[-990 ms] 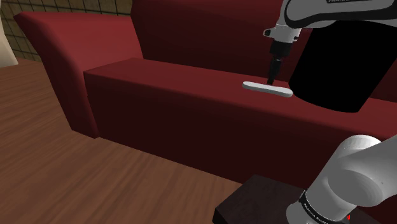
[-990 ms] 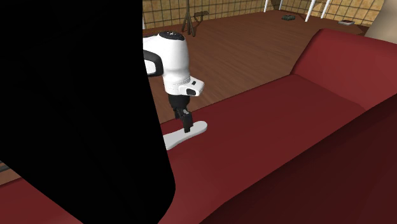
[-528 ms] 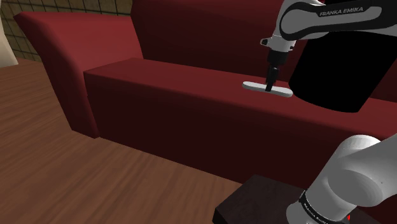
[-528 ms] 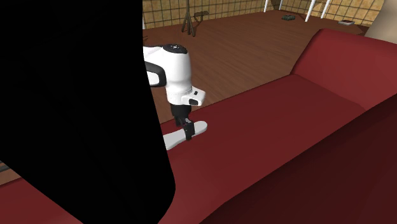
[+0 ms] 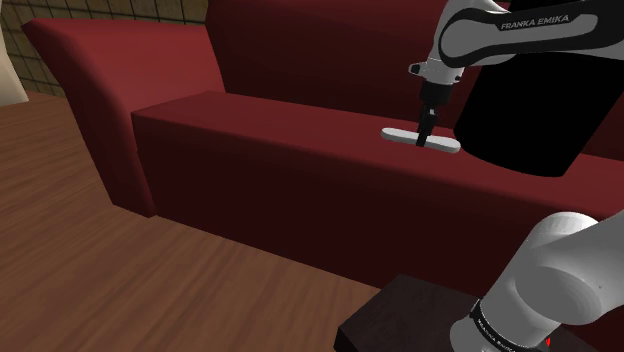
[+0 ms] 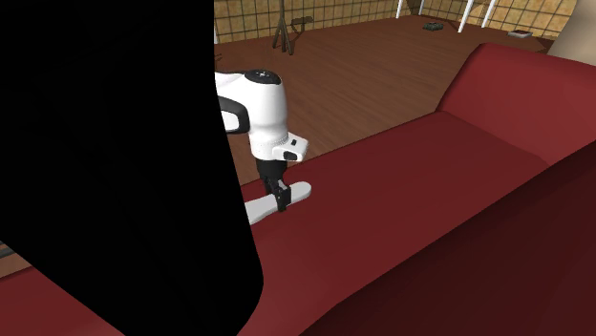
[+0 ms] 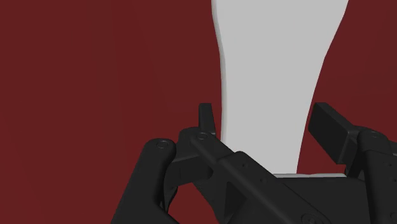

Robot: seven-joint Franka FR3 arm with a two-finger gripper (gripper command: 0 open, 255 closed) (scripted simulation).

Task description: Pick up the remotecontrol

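Your gripper [image 5: 424,138] is down on the white remote ctrl [image 5: 400,134], which lies flat on the dark red sofa seat [image 5: 250,125]. Fingers [image 7: 205,118] apart, straddling its mid-length, a sliver of red shows btwn one finger & the remote, so not clamped

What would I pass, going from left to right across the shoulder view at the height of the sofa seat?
cream object at the edge → red sofa armrest → white remote control → black area
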